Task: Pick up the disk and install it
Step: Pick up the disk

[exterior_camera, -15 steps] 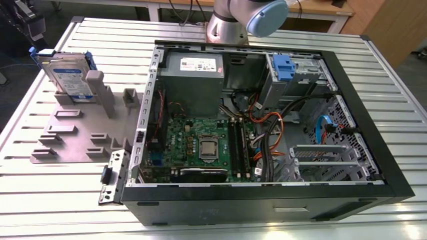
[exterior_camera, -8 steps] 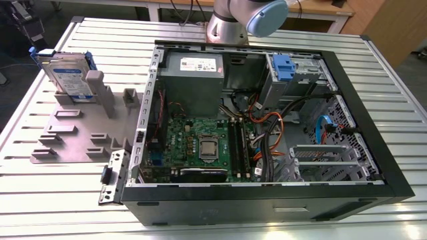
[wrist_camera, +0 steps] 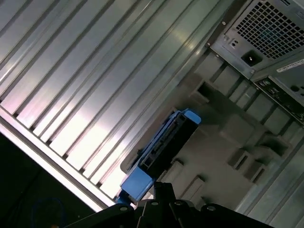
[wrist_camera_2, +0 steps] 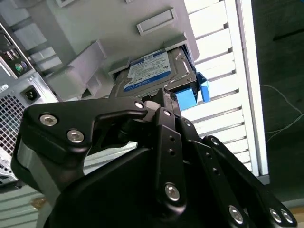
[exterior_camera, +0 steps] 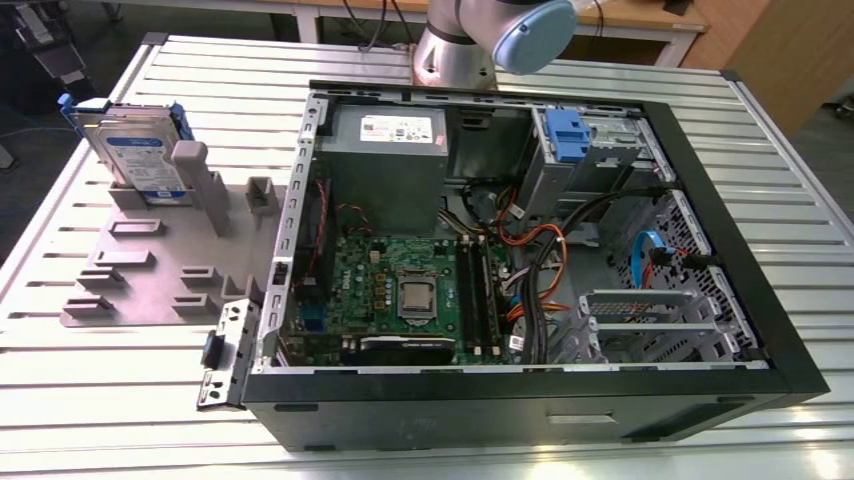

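Nearest the lens in the second wrist view is the gripper, a black, matt metal linkage with bright screw heads; it is clenched shut. It hangs clear of the disk and grasps nothing. In the exterior view the disk stands on edge in a slot of the grey holder, at the far corner on the exterior view's left, well apart from the computer case. The disk is a flat silver rectangle with a white-and-blue label and a blue plastic carrier round its edges. Its upper edge and both faces above the slot are free, with open room over it. The holder is a smooth moulded grey plate with raised blocks and ribs, lying just beside the case wall. The table is slatted, ribbed, bright aluminium, with bare slats at the holder's outer side. The case lies on its side, black-rimmed and open at the top. Inside it are a grey power supply, a green motherboard, a blue latch on a grey metal cage, and loose orange and black cables. The arm, silver with a pale blue cap, rises behind the case's far edge. The first wrist view shows the disk edge-on, seated in the holder.
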Controlling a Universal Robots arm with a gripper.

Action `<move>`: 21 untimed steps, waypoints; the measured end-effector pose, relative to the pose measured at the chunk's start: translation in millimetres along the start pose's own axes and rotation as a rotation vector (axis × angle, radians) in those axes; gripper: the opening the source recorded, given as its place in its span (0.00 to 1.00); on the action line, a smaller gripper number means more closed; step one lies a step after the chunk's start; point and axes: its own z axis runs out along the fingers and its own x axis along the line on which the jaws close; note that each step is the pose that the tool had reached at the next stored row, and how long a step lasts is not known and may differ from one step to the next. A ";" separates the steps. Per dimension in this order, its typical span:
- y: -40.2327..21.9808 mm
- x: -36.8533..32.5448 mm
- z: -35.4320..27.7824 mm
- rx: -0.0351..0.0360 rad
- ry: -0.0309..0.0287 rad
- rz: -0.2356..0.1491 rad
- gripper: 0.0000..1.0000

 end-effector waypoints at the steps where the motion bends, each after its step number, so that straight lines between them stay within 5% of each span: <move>1: 0.0 0.0 0.0 0.0000 -0.0007 0.017 0.11; 12: 0.0 0.0 0.7 -0.0003 -0.0080 0.192 0.11; 21: 0.9 1.1 1.2 -0.0005 -0.0119 0.284 0.11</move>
